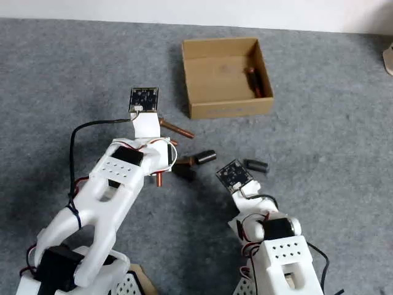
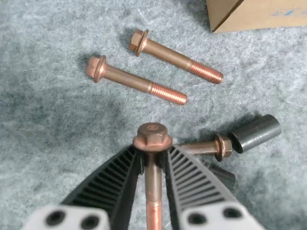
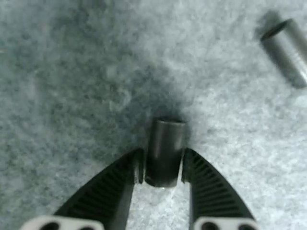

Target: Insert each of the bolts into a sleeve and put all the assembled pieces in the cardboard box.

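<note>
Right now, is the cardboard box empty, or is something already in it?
Not empty. The cardboard box holds one bolt-and-sleeve piece, which lies along one inner wall in the high view.

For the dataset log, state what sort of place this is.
Probably a robotics lab test bench: grey carpet-covered tabletop, two white arms, loose copper bolts, dark sleeves and a cardboard box.
</note>
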You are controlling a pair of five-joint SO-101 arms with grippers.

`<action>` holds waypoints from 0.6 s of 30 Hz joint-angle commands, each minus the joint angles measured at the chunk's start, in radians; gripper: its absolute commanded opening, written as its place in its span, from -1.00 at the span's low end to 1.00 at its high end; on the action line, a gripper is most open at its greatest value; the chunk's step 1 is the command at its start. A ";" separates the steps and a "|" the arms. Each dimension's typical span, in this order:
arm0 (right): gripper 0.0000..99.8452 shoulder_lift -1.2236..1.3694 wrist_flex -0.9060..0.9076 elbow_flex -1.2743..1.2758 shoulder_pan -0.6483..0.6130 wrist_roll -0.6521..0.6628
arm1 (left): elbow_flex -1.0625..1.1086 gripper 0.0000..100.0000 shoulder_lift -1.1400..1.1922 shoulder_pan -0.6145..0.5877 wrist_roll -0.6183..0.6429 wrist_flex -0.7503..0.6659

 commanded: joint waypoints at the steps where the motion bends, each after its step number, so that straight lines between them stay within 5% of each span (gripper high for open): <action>1: -0.75 0.005 -0.019 -0.008 0.012 0.038 | -0.007 -0.99 -0.042 -0.012 0.003 -0.020; 18: -0.99 -0.001 -0.068 0.048 0.018 0.153 | -0.005 -0.99 -0.042 -0.012 0.003 -0.020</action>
